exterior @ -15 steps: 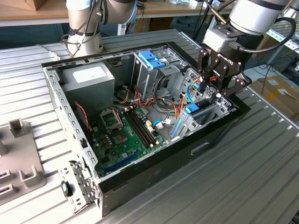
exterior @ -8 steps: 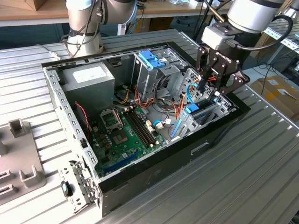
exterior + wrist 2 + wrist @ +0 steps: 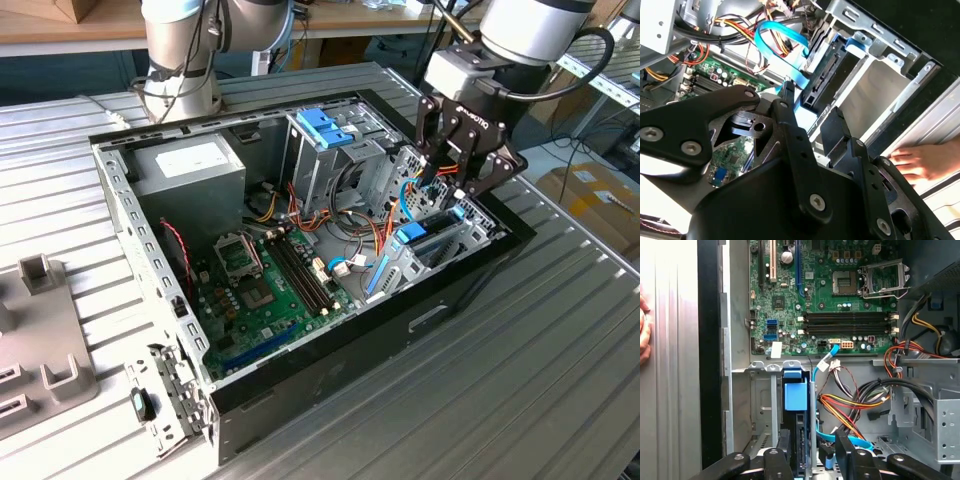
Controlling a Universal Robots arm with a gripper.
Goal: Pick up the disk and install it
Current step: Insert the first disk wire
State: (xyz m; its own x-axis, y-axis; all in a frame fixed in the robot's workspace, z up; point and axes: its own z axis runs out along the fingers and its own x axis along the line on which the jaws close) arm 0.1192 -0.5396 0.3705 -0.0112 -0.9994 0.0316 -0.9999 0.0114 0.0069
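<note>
Disk (image 3: 800, 430) stands on edge in a slot of the drive bay (image 3: 762, 405), at the end of the open computer case (image 3: 330, 370) towards the exterior view's right; its bright blue carrier tab faces the motherboard (image 3: 830, 295), and in the second wrist view its dark connector end (image 3: 821, 82) sits between the bay's grey metal walls (image 3: 875, 95); in the exterior view it shows as a blue-edged slab (image 3: 432, 230) just under the arm's tool. Gripper (image 3: 812, 440) hangs directly over it with one black finger on each side; the fingers stand apart, wider than the disk, and in the first wrist view cables show in the gap between the disk and one finger, so it is open and not clamped; I cannot tell whether the other finger touches the carrier; the same straddling shows in the second wrist view (image 3: 810, 102) and from outside (image 3: 458, 195). A light blue data cable (image 3: 780, 40) loops near the bay beside red, yellow and black power wires (image 3: 850, 405). Further in lie the memory slots (image 3: 847, 322) and the processor socket (image 3: 882, 277); at the far end sits the grey power supply (image 3: 190, 165); a bare blue bracket (image 3: 325, 128) tops the upper drive cage. A person's hand (image 3: 925, 160) rests just outside the case wall on the ribbed metal bench (image 3: 520, 380).
</note>
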